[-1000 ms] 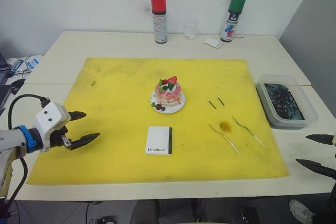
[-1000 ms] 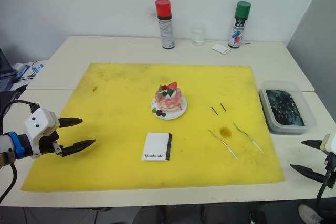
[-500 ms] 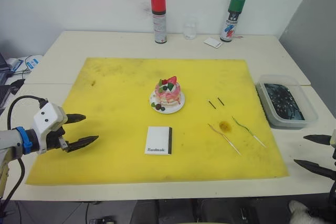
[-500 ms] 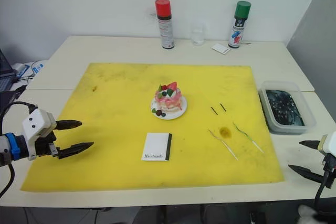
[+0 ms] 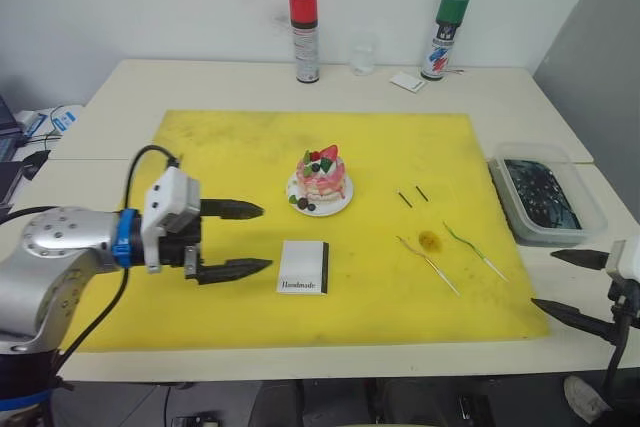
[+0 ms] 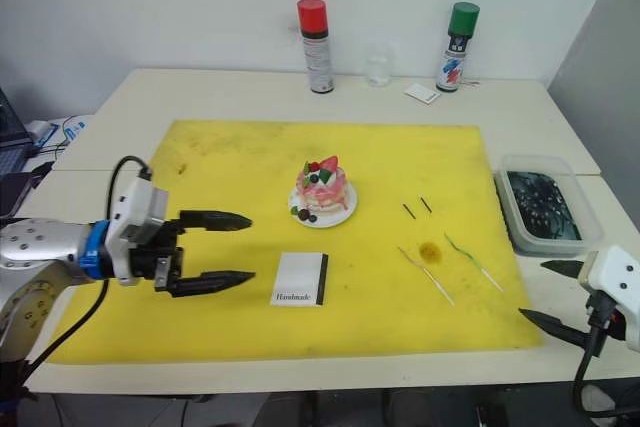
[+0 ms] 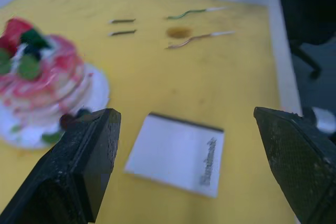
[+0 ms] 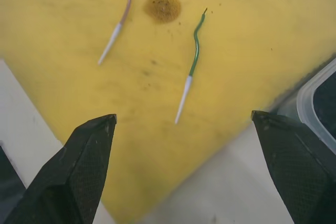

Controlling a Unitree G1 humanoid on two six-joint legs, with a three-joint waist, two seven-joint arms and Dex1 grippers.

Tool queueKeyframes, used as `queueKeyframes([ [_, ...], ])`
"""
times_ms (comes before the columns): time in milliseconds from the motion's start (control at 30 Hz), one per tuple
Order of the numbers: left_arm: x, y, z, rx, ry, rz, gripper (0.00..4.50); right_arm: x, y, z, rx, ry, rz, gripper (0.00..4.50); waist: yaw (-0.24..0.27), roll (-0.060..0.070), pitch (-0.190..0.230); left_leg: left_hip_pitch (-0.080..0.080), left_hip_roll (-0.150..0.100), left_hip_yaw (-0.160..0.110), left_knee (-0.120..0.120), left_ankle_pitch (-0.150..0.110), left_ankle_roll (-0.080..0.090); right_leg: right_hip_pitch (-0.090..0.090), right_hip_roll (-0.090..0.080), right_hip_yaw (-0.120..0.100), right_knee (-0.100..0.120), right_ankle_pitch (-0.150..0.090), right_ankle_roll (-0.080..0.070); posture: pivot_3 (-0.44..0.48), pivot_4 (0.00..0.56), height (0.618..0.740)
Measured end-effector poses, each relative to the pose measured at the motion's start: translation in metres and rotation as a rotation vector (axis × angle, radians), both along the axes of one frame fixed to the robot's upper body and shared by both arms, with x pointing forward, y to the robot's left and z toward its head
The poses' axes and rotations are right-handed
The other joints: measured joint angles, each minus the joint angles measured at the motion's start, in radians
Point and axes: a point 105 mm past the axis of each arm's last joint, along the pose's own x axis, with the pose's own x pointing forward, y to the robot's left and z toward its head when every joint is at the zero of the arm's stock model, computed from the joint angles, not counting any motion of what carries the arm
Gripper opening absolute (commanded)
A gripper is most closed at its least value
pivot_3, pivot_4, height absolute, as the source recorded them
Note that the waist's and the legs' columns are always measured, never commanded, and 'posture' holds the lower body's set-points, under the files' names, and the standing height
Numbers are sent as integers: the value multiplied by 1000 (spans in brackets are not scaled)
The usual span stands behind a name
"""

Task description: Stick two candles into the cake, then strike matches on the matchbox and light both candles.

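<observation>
The pink-and-white cake [image 5: 320, 175] sits on its white plate [image 5: 343, 202] in the middle of the yellow mat [image 5: 220, 157]. In front of it lies the white matchbox [image 5: 303, 267]. Two short dark matches [image 5: 412, 196] lie to the right of the cake. Nearer the front edge are the pinkish candle [image 5: 427, 264] and the green candle [image 5: 472, 251], flat on the mat. My left gripper [image 5: 265, 238] hovers open just left of the matchbox and cake, holding nothing. Off the mat's right front corner, my right gripper [image 5: 543, 279] stands open, pointing toward the green candle [image 8: 191, 64].
A red-capped spray can [image 5: 302, 35], a small glass [image 5: 362, 55], a green-capped spray can [image 5: 443, 35] and a small white card [image 5: 406, 81] stand along the back. A clear tub [image 5: 545, 197] with dark contents sits right of the mat. A brown stain [image 5: 430, 240] marks the mat between the candles.
My left gripper has swung right across the mat, from its left edge to beside the matchbox. The right gripper has edged left toward the mat's corner. Both stay open.
</observation>
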Motion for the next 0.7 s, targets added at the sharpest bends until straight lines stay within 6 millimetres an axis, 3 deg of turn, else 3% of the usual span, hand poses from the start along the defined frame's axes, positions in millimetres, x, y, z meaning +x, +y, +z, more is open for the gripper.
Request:
queueKeyframes([
  [233, -9, -23, -1, -33, -20, -132, 4500, 9, 15, -16, -11, 70, -133, 4305, 0, 0, 0, 0, 1, -2, 0, 0, 0, 0, 4, 0, 1, 0, -1, 0, 150, 740],
  [533, -10, -29, -1, -53, -47, -152, 4500, 22, 31, -26, 30, 71, -194, 4305, 1, 0, 0, 0, 1, -2, 1, 0, 0, 0, 4, 0, 0, 0, -1, 0, 150, 740],
  [700, -12, -32, -2, -55, -51, -154, 4500, 30, 27, -39, 27, 70, -262, 4305, 1, 0, 0, -1, 1, -2, 0, 0, 0, -1, 5, 0, 0, 0, -1, 0, 150, 740],
])
